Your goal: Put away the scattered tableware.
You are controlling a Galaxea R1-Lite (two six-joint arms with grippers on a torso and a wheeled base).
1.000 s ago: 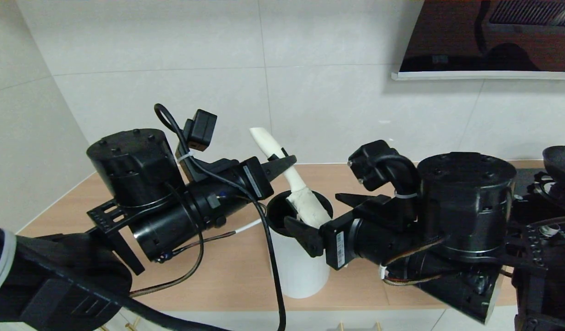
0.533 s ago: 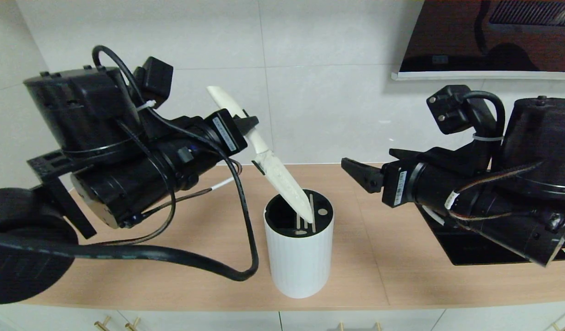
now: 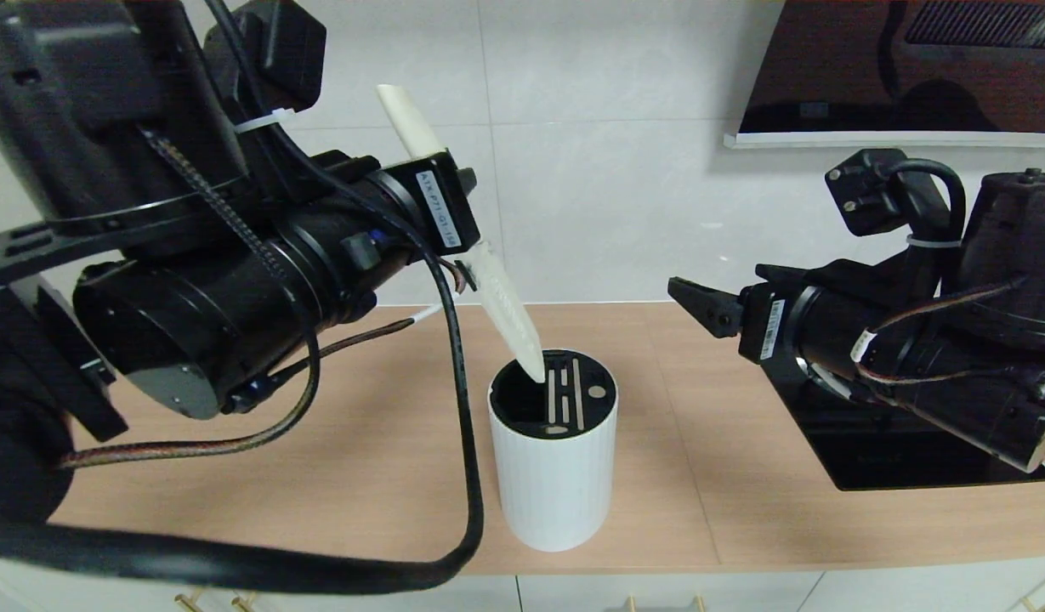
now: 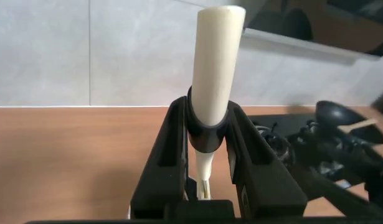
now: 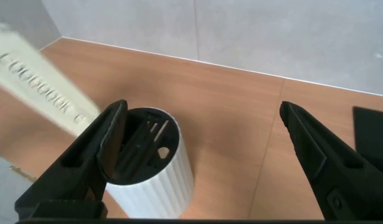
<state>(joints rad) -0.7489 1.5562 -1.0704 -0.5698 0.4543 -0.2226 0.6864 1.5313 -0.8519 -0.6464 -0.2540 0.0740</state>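
Counter (image 3: 360, 476): my left claw (image 3: 464, 217) clamped on knife (image 3: 509, 314) handle above holder (image 3: 556, 484); right claw (image 3: 701, 308) apart. Knife likely stiff, brittle.

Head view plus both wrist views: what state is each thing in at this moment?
knife: tilted, handle up, blade down, tip at the holder's top face.
holder: upright on the counter, visible slots empty.
left gripper: shut on the knife's handle.
right gripper: open, empty, off to the holder's side.
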